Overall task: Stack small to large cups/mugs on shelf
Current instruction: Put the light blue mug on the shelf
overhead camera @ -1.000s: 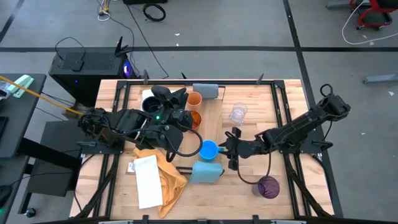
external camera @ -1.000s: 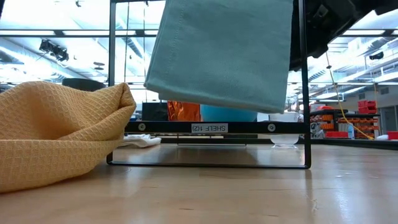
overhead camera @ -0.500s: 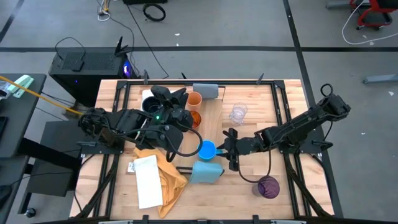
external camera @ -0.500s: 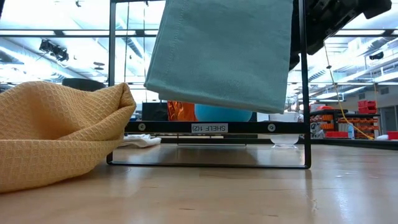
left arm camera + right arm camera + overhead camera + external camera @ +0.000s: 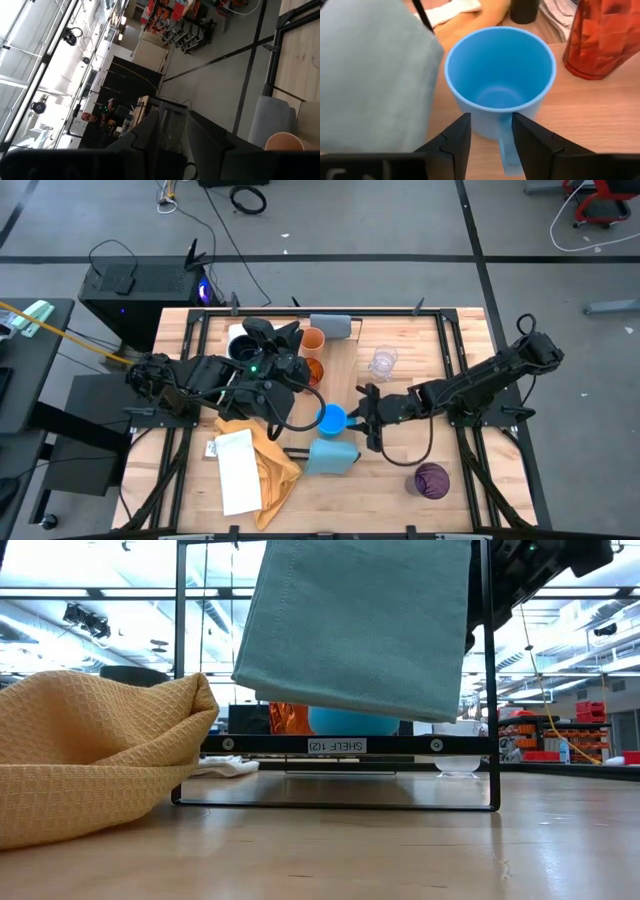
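A: Bright blue mug point(image 5: 500, 80) stands upright on the shelf point(image 5: 352, 375), near its light blue block point(image 5: 331, 457). The right tool point(image 5: 490, 131) has its fingers point(image 5: 457, 137) either side of the mug's handle, with a little space still showing.

B: And the left tool point(image 5: 262, 340)?

A: Over the far left of the table point(image 5: 460, 480), beside the orange cup point(image 5: 313, 340); I cannot tell its jaws. The amber translucent cup point(image 5: 602, 37) stands just beyond the mug, the clear glass point(image 5: 383, 363) right of it, and the purple translucent cup point(image 5: 432, 480) near right.

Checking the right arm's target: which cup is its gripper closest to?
The bright blue mug, its handle between the right gripper's fingers; the amber cup stands beside it, the purple cup farther off.
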Motion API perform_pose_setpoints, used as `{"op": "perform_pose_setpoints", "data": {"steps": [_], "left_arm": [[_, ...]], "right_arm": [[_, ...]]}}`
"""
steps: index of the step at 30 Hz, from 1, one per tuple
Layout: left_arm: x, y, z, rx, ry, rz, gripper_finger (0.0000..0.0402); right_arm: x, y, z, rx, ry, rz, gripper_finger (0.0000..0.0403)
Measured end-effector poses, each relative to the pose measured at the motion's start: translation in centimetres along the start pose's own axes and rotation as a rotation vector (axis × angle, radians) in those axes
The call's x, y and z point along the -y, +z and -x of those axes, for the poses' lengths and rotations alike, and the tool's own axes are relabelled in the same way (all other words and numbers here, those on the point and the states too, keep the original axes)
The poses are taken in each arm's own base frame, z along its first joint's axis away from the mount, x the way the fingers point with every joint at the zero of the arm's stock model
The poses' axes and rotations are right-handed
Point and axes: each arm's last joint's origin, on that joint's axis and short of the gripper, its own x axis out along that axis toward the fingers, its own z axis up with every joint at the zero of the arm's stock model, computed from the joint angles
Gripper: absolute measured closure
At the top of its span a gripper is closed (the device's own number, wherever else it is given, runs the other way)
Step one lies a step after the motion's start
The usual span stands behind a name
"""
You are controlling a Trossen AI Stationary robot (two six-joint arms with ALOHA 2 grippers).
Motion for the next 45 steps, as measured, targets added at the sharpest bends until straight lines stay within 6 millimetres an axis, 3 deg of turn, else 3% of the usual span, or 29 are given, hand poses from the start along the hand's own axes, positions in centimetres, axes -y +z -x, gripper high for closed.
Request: {"op": "perform_pose_setpoints", "data": {"steps": [8,17,24,38,45], "left_arm": [[0.0,0.0,0.0,0.001,0.0,0.004,0.0294],[0.0,0.0,0.0,0.001,0.0,0.002,0.0294],[0.0,0.1,0.0,0.001,0.001,0.007,0.0294],[0.0,0.1,0.0,0.002,0.001,0.01,0.0294],[0.0,0.1,0.0,0.002,0.001,0.011,0.0294]], "right_arm": [[0.7,0.2,-0.1,-0.005,0.001,-0.012,0.0215],[0.6,0.4,-0.2,0.014,0.007,-0.012,0.0216],[0.5,0.3,-0.2,0.006,0.042,0.067,0.0208],[1.1,0.5,-0.3,0.009,0.027,0.167,0.0137],[1.2,0.5,-0.4,0.004,0.045,0.206,0.0136]]}}
